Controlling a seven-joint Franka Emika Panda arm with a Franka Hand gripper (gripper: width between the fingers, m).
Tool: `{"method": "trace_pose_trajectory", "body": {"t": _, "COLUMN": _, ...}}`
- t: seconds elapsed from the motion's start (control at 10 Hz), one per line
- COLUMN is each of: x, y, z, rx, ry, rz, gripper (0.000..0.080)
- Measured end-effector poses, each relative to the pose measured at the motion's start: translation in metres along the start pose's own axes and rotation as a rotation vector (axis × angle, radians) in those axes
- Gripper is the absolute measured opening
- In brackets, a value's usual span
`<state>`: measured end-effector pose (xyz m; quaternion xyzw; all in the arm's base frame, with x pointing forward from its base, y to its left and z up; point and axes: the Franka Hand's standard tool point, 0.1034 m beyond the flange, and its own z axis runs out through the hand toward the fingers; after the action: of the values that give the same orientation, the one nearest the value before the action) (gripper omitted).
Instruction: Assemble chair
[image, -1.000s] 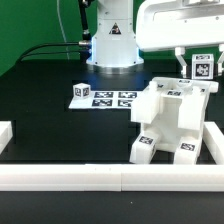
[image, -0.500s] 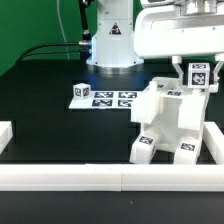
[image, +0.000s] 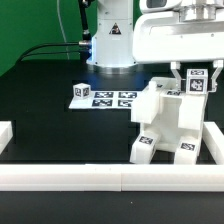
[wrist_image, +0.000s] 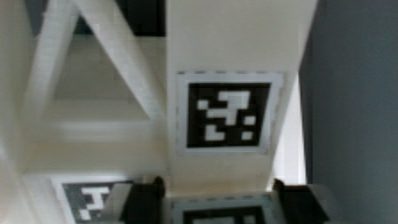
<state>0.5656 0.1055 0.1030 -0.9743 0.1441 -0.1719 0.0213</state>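
The partly built white chair stands at the exterior view's right, with tags on its lower blocks and upper edge. My gripper hangs just above the chair's upper right part and is shut on a small white tagged piece. In the wrist view the dark fingers clamp that tagged piece from both sides. Beyond it lies a long white chair slab with a square tag. A small white tagged cube sits on the left end of the marker board.
A long white border rail runs along the table's front, with side pieces at the exterior view's left and right. The arm's base stands at the back behind the marker board.
My gripper has come down and slightly toward the exterior view's left with the tagged piece, closer to the chair's upper right part. The chair and the cube have not moved.
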Motion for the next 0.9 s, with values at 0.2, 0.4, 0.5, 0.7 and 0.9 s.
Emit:
{"method": "trace_pose_trajectory", "body": {"t": 0.2, "x": 0.0001, "y": -0.0003, "z": 0.0003, "rx": 0.001, "ry": 0.005, "rz": -0.001, "gripper": 0.0282}}
{"method": "trace_pose_trajectory", "body": {"t": 0.4, "x": 0.0001, "y": -0.0008, "z": 0.0002, "rx": 0.001, "ry": 0.006, "rz": -0.002, "gripper": 0.0282}}
{"method": "trace_pose_trajectory", "body": {"t": 0.5, "x": 0.0001, "y": -0.0008, "z": 0.0002, "rx": 0.001, "ry": 0.006, "rz": -0.002, "gripper": 0.0282}}
{"method": "trace_pose_trajectory", "body": {"t": 0.7, "x": 0.0, "y": -0.0008, "z": 0.0002, "rx": 0.001, "ry": 0.005, "rz": -0.002, "gripper": 0.0283}}
{"method": "trace_pose_trajectory", "body": {"t": 0.9, "x": 0.0002, "y": -0.0009, "z": 0.0001, "rx": 0.002, "ry": 0.006, "rz": -0.002, "gripper": 0.0604}}
